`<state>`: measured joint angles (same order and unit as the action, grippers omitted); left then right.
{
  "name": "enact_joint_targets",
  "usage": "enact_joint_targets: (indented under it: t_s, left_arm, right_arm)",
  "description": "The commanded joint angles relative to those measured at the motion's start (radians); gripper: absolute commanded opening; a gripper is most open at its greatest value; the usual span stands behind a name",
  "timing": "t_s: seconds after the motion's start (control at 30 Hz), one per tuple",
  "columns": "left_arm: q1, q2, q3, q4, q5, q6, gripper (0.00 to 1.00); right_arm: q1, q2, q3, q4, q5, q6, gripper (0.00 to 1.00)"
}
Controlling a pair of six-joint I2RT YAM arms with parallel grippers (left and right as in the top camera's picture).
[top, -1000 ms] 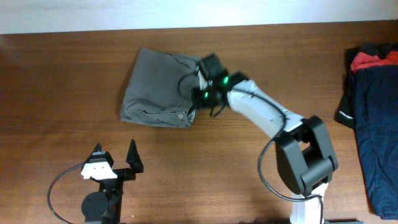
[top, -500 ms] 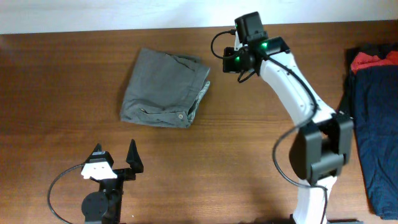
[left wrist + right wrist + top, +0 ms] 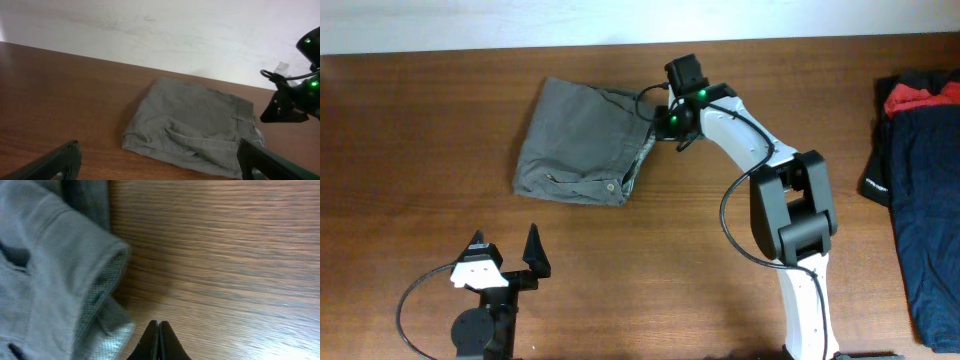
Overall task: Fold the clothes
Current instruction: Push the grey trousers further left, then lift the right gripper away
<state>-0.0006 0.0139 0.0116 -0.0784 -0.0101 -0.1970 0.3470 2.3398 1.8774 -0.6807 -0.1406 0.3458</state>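
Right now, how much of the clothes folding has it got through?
One piece looks done: the grey garment lies folded into a compact block. Nothing is gripped: the right gripper is shut beside the garment's right edge, and the left gripper sits open near the front. Left to do: the pile of dark blue and red clothes at the far right.

Grey garment point(image 3: 582, 140) lies folded (button showing).
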Motion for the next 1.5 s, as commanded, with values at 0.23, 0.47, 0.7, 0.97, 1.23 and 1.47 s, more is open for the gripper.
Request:
enact_joint_targets:
  t_s: [0.23, 0.47, 0.7, 0.97, 1.23, 1.47]
  left_arm:
    - [-0.001, -0.007, -0.003, -0.005, 0.014, 0.02, 0.99]
    - [-0.001, -0.007, -0.003, -0.005, 0.015, 0.02, 0.99]
    - [-0.001, -0.007, -0.003, -0.005, 0.015, 0.02, 0.99]
    - [-0.001, -0.007, -0.003, -0.005, 0.014, 0.02, 0.99]
    - [-0.001, -0.007, -0.003, -0.005, 0.014, 0.02, 0.99]
    - [-0.001, -0.007, -0.003, -0.005, 0.014, 0.02, 0.99]
  right_arm:
    - [0.116, 0.071, 0.003, 0.105, -0.04, 0.082, 0.04]
    - [0.188, 0.091, 0.003, 0.227, -0.09, 0.145, 0.04]
    - [0.27, 0.091, 0.005, 0.335, -0.114, 0.217, 0.04]
    - [0.275, 0.09, 0.024, 0.334, -0.115, 0.217, 0.04]
    - [0.133, 0.086, 0.302, -0.047, -0.113, 0.055, 0.04]
    - [-0.006, 0.062, 0.647, -0.454, -0.11, -0.028, 0.04]
